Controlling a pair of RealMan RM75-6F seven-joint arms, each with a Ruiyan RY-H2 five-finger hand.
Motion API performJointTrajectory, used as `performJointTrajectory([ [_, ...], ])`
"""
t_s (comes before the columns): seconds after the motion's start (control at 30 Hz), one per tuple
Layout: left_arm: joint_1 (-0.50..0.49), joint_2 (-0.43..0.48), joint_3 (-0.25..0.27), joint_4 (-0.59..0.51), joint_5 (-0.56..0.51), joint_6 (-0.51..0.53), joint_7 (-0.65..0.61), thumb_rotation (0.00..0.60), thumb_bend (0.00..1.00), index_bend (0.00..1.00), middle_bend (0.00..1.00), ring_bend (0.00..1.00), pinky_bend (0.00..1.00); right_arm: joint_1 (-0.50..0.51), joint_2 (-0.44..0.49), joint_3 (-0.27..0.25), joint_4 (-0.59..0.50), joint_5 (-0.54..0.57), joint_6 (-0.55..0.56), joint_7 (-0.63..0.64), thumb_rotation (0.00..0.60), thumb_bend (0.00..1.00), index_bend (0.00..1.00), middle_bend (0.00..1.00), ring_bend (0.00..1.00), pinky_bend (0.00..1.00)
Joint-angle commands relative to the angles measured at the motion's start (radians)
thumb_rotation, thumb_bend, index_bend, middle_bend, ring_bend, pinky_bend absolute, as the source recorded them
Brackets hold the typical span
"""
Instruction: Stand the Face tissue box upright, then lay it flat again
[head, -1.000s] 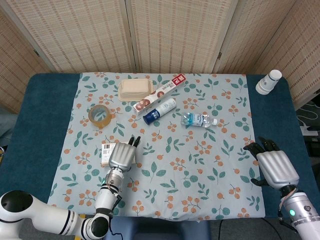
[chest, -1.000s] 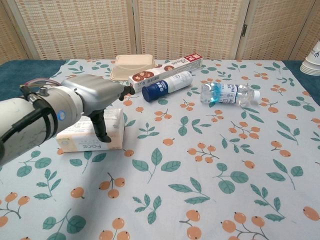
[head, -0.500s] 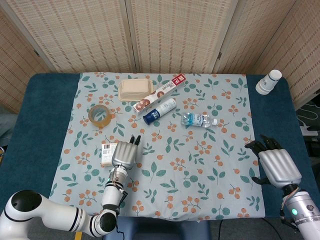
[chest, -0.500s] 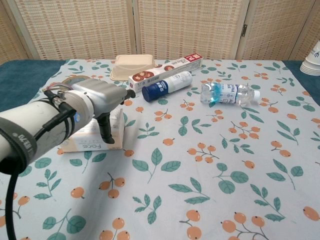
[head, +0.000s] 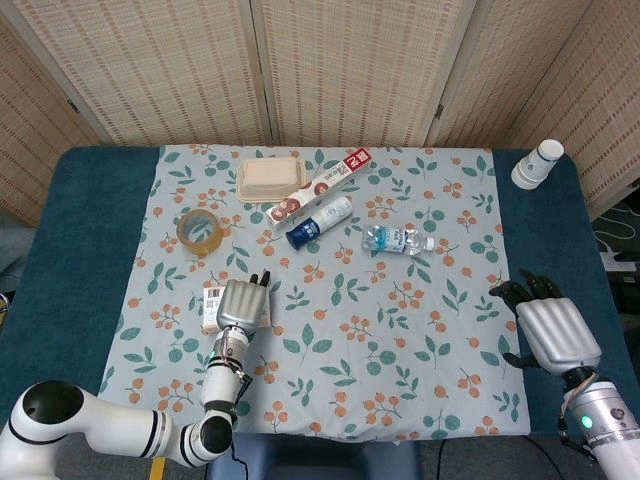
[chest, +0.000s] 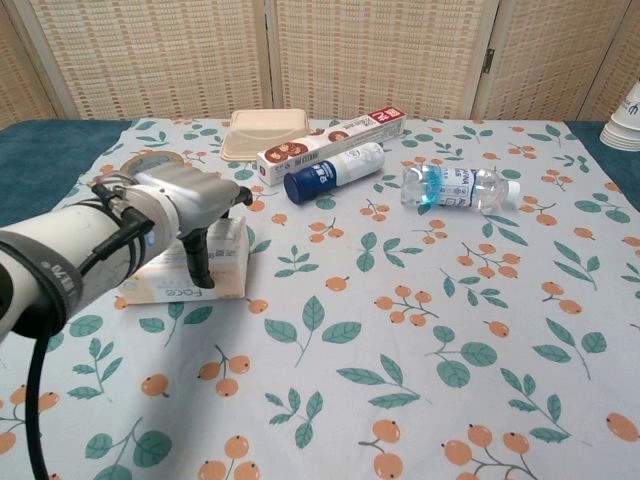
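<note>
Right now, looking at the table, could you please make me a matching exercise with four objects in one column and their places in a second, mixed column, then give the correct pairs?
Objects:
1. Face tissue box
2. tape roll
3. paper cup stack
4. water bottle

Places:
A. on the blue table edge, far right corner
B. lying on its side right of the blue-capped can
C. flat under the left hand
D. on the cloth, behind the tissue box

Pairs: 1-C, 2-D, 3-A, 4-B

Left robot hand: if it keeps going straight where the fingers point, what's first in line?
Probably nothing near: the left robot hand sits over the Face tissue box, fingers pointing up-table. Bare cloth ahead; the blue-capped bottle is roughly next, though depth is unclear.
</note>
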Motion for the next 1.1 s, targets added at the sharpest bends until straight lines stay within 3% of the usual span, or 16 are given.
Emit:
performJointTrajectory([
  [0.03, 0.007, -0.003, 0.009, 0.011, -0.001, -0.008, -0.006, 0.600, 0.15, 0.14, 0.23, 0.93, 0.97, 0.001, -0.001, 0.001, 0.000, 0.003, 0.000, -0.002, 0.600, 0.07, 0.24, 0.19, 0.04, 0.10],
  [0.13, 0.014, -0.006, 0.022, 0.024, 0.023, -0.008, -0.018, 0.600, 0.15, 0.21, 0.27, 0.94, 0.98, 0.002, -0.002, 0.001, 0.002, 0.008, -0.001, -0.003, 0.600, 0.07, 0.24, 0.19, 0.04, 0.10],
  [0.27, 0.022, -0.013, 0.036, 0.035, 0.076, 0.000, -0.042, 0.600, 0.20, 0.37, 0.46, 0.98, 1.00, 0.004, -0.004, 0.002, 0.003, 0.011, -0.003, -0.006, 0.600, 0.07, 0.24, 0.19, 0.04, 0.10],
  [0.4, 0.028, -0.006, 0.038, 0.023, 0.136, 0.010, -0.065, 0.600, 0.24, 0.45, 0.56, 1.00, 1.00, 0.004, -0.004, 0.003, 0.004, 0.014, -0.002, -0.006, 0.600, 0.07, 0.24, 0.19, 0.04, 0.10],
  [0.6, 0.033, 0.038, -0.019, -0.056, 0.262, 0.018, -0.165, 0.600, 0.26, 0.52, 0.64, 1.00, 1.00, 0.005, -0.005, 0.003, 0.005, 0.015, -0.002, -0.008, 0.600, 0.07, 0.24, 0.19, 0.04, 0.10],
  [0.83, 0.163, 0.061, -0.147, -0.088, 0.416, -0.059, -0.709, 0.600, 0.25, 0.52, 0.63, 1.00, 1.00, 0.003, -0.008, 0.001, 0.005, 0.014, 0.001, -0.013, 0.600, 0.07, 0.24, 0.19, 0.04, 0.10],
  [0.97, 0.242, 0.061, -0.154, -0.018, 0.548, -0.039, -0.955, 0.600, 0.25, 0.50, 0.62, 1.00, 1.00, 0.005, -0.013, 0.000, 0.008, 0.020, -0.001, -0.022, 0.600, 0.07, 0.24, 0.19, 0.04, 0.10],
  [1.1, 0.300, 0.044, -0.177, 0.023, 0.610, 0.005, -1.129, 0.600, 0.25, 0.48, 0.61, 1.00, 1.00, 0.012, -0.025, -0.005, 0.013, 0.033, -0.009, -0.046, 0.600, 0.07, 0.24, 0.19, 0.04, 0.10],
])
